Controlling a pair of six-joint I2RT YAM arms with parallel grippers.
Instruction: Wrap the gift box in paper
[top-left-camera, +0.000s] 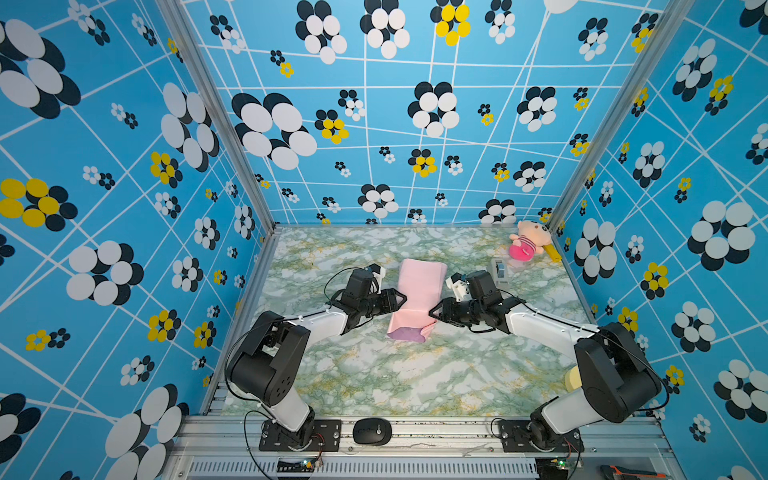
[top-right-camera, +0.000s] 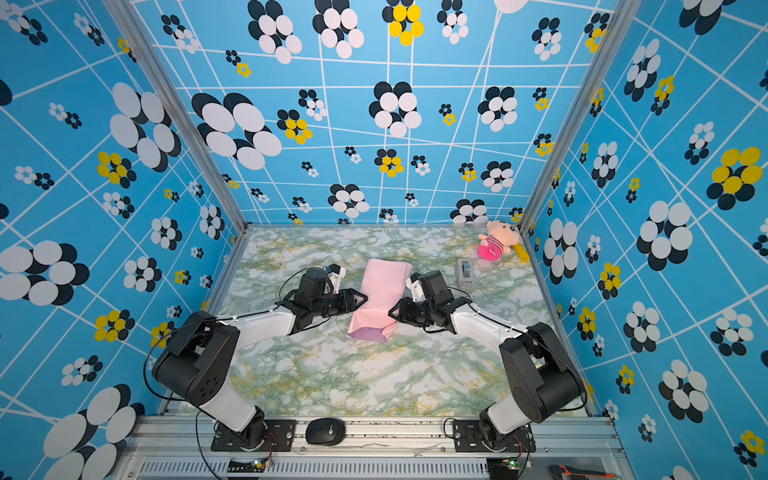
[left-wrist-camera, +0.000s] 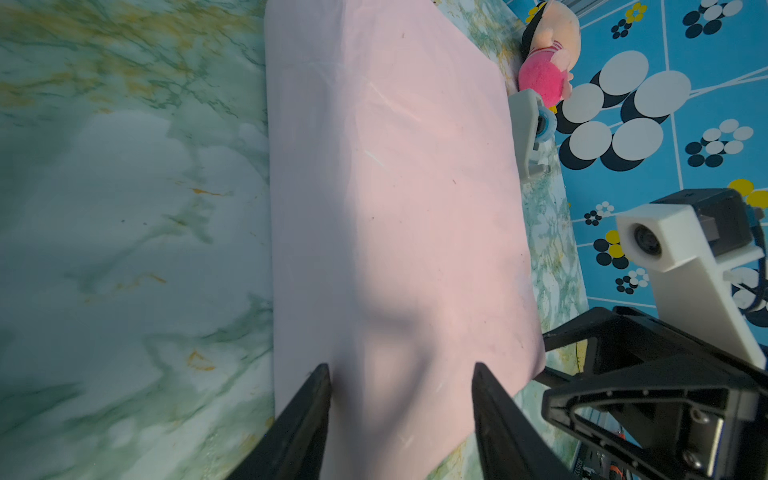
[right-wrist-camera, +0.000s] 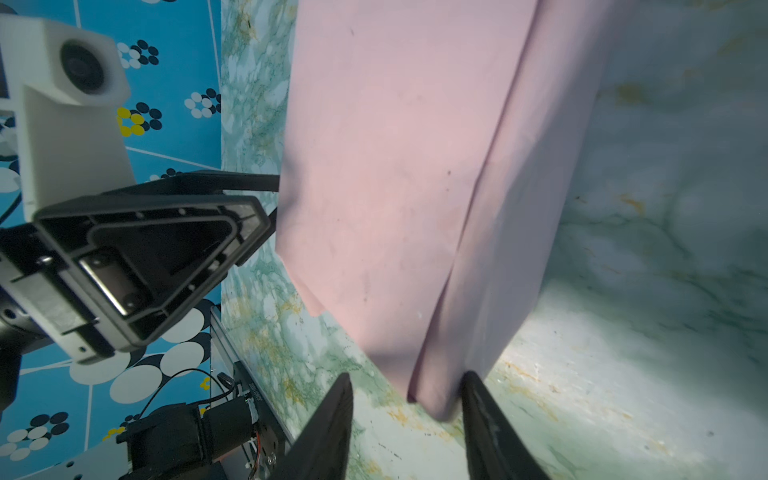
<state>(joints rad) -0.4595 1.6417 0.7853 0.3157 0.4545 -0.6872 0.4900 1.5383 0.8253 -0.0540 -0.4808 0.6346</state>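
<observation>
Blue flower-print cell, green marbled table (top-left-camera: 374, 374): the paper (top-left-camera: 417, 291) is lying mid-table, folded into a long bundle with the pink face out and lilac showing at its near end. Left jaws are sitting half apart against the bundle's left edge; can't tell whether they're pinching it. Right jaws are standing apart around the fold at the right edge by the near end, with table showing in the gap.

In both top views, centre frame, the folded pale pink paper sheet (top-left-camera: 417, 291) conceals whatever lies inside. At lower right, the right arm's black elbow (top-left-camera: 604, 374) half-hides a pale yellow rounded object (top-left-camera: 572, 379).
</observation>
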